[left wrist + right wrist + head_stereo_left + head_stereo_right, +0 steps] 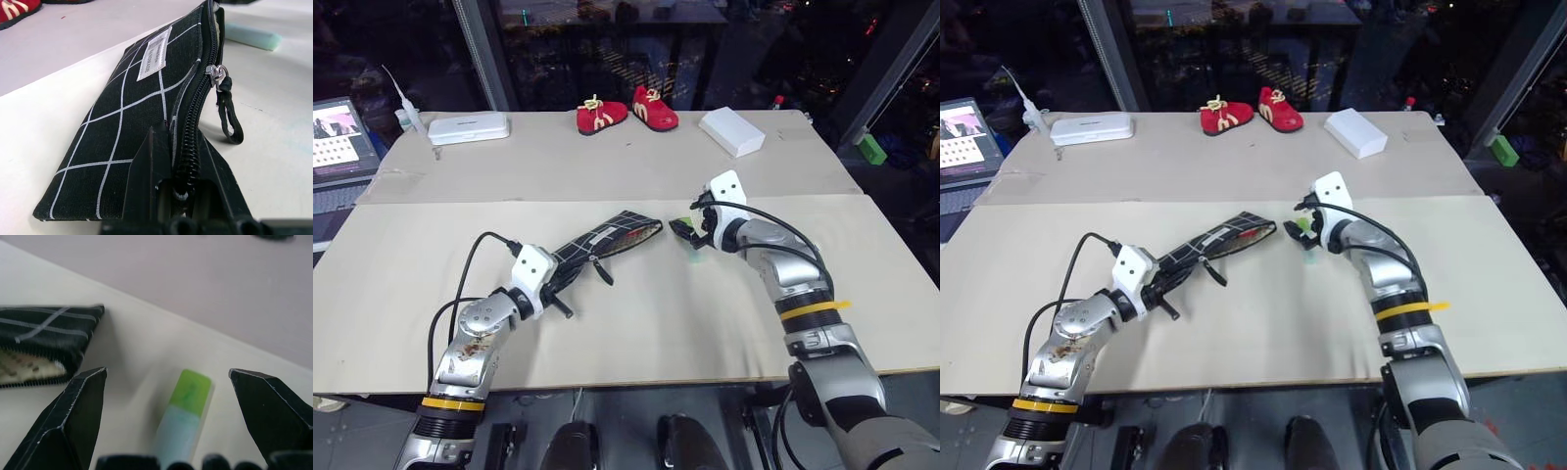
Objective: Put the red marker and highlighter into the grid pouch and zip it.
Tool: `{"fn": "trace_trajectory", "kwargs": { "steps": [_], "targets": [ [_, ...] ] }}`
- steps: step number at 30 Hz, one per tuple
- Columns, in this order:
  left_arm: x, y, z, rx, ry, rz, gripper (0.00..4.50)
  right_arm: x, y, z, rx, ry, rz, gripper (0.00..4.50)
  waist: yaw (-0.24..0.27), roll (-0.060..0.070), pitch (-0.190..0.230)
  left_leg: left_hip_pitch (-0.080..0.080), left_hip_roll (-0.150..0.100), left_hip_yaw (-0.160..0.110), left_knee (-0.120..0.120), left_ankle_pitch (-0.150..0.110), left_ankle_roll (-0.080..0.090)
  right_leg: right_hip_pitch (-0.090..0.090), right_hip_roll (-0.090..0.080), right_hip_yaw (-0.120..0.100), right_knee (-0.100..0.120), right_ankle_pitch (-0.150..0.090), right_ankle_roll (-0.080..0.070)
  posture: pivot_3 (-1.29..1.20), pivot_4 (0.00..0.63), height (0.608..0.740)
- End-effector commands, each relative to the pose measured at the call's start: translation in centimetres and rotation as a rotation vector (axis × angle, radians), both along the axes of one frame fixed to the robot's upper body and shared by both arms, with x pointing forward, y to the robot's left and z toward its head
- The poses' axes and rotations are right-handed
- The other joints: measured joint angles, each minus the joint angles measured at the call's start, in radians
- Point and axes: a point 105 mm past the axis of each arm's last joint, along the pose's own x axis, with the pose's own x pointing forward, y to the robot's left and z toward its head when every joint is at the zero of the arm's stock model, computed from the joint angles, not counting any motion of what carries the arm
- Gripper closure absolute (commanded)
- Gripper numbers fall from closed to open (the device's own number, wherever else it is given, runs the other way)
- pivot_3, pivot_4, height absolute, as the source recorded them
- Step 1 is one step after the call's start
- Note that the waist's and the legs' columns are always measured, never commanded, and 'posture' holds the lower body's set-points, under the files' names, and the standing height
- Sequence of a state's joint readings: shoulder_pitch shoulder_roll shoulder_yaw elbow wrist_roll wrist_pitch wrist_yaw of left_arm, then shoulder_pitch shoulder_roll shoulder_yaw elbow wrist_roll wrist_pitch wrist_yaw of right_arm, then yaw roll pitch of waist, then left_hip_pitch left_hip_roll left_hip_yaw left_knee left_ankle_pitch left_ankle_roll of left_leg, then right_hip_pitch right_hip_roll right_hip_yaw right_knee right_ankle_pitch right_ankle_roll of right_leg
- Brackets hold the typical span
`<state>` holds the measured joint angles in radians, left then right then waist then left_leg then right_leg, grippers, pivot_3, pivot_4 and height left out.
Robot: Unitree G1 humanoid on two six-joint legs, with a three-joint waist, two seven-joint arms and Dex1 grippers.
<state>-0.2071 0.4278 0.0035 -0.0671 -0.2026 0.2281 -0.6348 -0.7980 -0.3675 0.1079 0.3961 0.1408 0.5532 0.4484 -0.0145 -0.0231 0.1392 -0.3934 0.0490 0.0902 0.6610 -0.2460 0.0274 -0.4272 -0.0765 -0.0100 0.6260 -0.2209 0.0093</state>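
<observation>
**A:** Where does your grid pouch (pixel 607 238) lie, and how does it run?

**B:** On the near tan board, left of centre. Its long axis slants from your left gripper (pixel 563 284) up and away toward the right gripper, with the open mouth at the far right end. The zipper pull strap (pixel 229 115) hangs off the side.

**A:** What is your left gripper doing?

**B:** Its fingers are pressed together on the pouch's near end, pinching the fabric at the zipper.

**A:** And the highlighter (pixel 183 418)?

**B:** It lies flat on the board just beside the pouch's mouth, apart from it. Its bright green cap points away from your right gripper (pixel 168 401), whose fingers are spread wide either side of it, not touching it.
</observation>
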Motion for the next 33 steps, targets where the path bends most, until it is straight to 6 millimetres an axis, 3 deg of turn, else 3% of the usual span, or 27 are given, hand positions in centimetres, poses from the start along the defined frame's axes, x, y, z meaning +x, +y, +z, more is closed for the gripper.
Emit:
{"fn": "trace_trajectory", "kwargs": {
  "steps": [1,11,14,22,24,25,30,33],
  "targets": [
    [0.1,0.3,1.1,-0.014,-0.039,0.017,4.5,-0.2,-0.6,-1.0,-0.046,0.015,-0.042,0.07,0.0,0.0,0.0,0.0,0.0,0.0,0.0,0.0,0.0,0.0,0.0,0.0,0.0,0.0,0.0,0.0,0.15,0.74],
    [0.0,0.3,1.3,-0.017,-0.041,0.022,4.5,-0.8,-1.3,-4.7,0.01,0.151,-0.119,0.07,-0.003,0.0,0.0,0.002,0.0,0.0,0.0,0.0,0.0,0.002,0.001,0.0,0.0,0.0,0.0,0.0,0.15,0.74],
    [0.1,0.3,1.3,-0.018,-0.044,0.02,4.5,-0.9,-1.4,-5.2,0.015,0.16,-0.127,0.75,-0.003,0.0,0.0,0.002,0.0,0.0,0.0,0.0,0.0,0.002,0.001,0.0,0.0,0.0,0.0,0.0,0.15,0.74],
    [0.1,0.4,1.6,-0.014,-0.049,0.016,4.5,-0.8,-1.6,-4.7,0.035,0.134,-0.136,3.43,-0.003,0.0,0.0,0.003,0.0,0.0,0.0,0.0,0.0,0.003,0.001,0.0,0.0,0.0,0.0,0.0,0.15,0.74],
    [0.1,0.4,1.7,-0.014,-0.049,0.014,4.5,-0.8,-1.5,-4.3,0.032,0.116,-0.128,3.43,-0.003,0.0,0.0,0.003,0.0,0.0,0.0,0.0,0.0,0.002,0.001,0.0,0.0,0.0,0.0,0.0,0.15,0.74],
    [0.1,0.4,1.7,-0.012,-0.049,0.012,4.5,-0.7,-1.3,-3.6,0.041,0.09,-0.113,3.43,-0.003,0.0,0.0,0.003,0.0,0.0,0.0,0.0,0.0,0.002,0.001,0.0,0.0,0.0,0.0,0.0,0.15,0.74],
    [0.2,0.3,1.7,-0.011,-0.046,0.004,4.5,-1.4,0.5,3.7,0.025,-0.244,0.102,3.43,-0.003,0.0,0.0,0.001,0.0,0.0,0.0,0.0,0.0,0.001,0.001,0.0,0.0,0.0,0.0,0.0,0.15,0.74],
    [0.4,0.1,1.7,-0.012,-0.048,0.0,4.5,-2.7,0.8,6.7,-0.086,-0.417,0.245,3.43,-0.001,0.0,0.0,0.0,0.0,-0.001,0.0,0.0,0.0,0.001,0.001,0.0,-0.001,0.0,0.001,0.0,0.15,0.74]
  ]
}}
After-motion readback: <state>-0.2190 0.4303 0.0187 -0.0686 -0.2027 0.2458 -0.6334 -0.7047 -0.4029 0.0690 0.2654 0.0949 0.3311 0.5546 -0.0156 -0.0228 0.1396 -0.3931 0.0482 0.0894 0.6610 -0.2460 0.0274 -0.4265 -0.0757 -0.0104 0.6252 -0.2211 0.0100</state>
